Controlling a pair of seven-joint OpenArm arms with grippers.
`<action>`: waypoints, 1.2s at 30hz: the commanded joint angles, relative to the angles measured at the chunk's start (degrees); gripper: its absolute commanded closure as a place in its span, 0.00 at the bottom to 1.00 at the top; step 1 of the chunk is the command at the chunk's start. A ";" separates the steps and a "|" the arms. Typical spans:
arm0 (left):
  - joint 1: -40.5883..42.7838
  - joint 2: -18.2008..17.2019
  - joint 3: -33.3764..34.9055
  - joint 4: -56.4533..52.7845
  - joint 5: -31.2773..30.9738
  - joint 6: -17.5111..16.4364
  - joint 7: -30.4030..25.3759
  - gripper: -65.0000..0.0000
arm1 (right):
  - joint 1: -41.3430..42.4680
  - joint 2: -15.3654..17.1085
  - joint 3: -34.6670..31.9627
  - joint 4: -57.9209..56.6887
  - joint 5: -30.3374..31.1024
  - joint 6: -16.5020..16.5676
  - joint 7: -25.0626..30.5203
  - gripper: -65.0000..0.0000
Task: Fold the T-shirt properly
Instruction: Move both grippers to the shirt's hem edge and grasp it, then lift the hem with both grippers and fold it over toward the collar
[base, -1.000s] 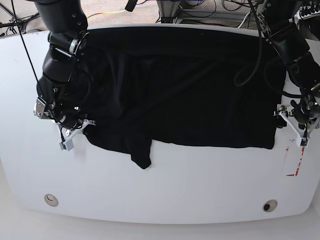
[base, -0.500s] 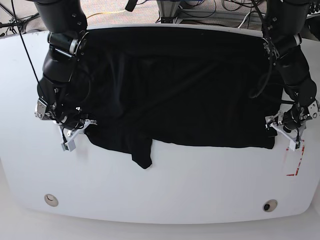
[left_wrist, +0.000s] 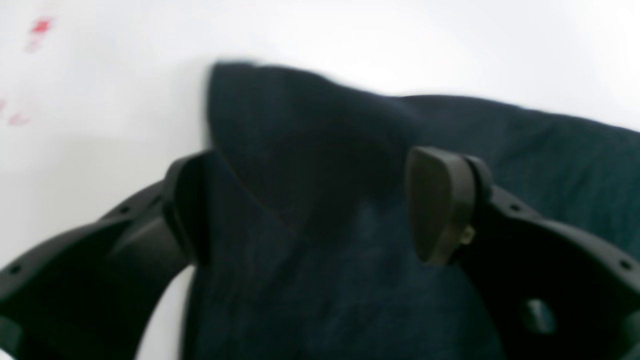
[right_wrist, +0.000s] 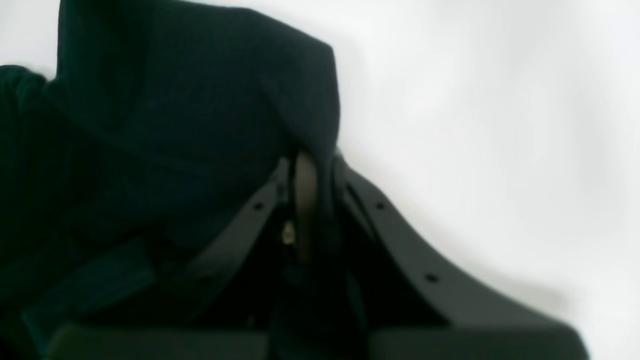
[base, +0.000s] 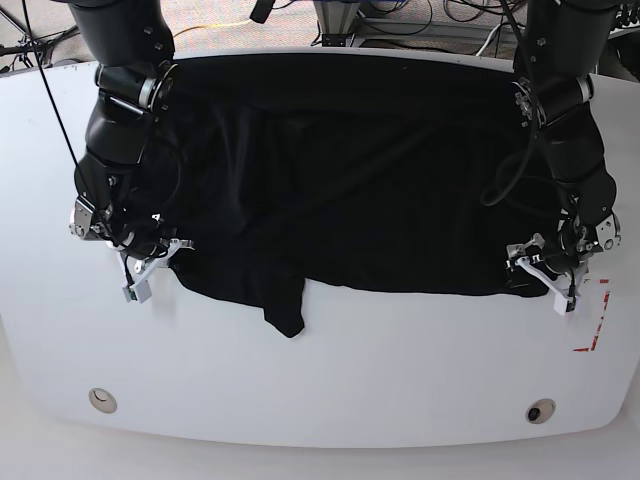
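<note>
The black T-shirt (base: 360, 180) lies spread over the far half of the white table (base: 350, 370), with a sleeve hanging toward the front edge. My right gripper (base: 150, 272) is at the shirt's left front corner. In the right wrist view it (right_wrist: 306, 195) is shut on a fold of the shirt (right_wrist: 175, 100). My left gripper (base: 543, 275) is at the shirt's right front corner. In the left wrist view it (left_wrist: 310, 210) is open, with the corner of the shirt (left_wrist: 310, 125) between its fingers (left_wrist: 440, 205).
Red marks (base: 592, 330) are on the table just right of my left gripper. Two round fittings (base: 101, 400) (base: 540, 411) sit near the front edge. Cables (base: 400, 20) lie behind the table's far edge.
My left gripper has moved in from the table's right side onto the shirt's right front corner. My right gripper has stayed in place, holding the left corner.
</note>
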 joint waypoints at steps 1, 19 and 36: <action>-1.22 -0.95 -0.03 0.64 -0.20 -0.11 -1.36 0.34 | 1.58 0.79 0.04 0.85 0.29 0.36 0.24 0.98; -1.31 -1.21 -0.11 3.46 -0.29 -5.39 -1.18 1.00 | 2.20 0.79 -0.05 9.81 0.64 0.36 -3.72 1.00; 6.60 -0.95 -0.20 31.41 -0.29 -9.56 12.36 1.00 | -5.45 0.44 0.30 39.62 0.82 0.36 -18.84 1.00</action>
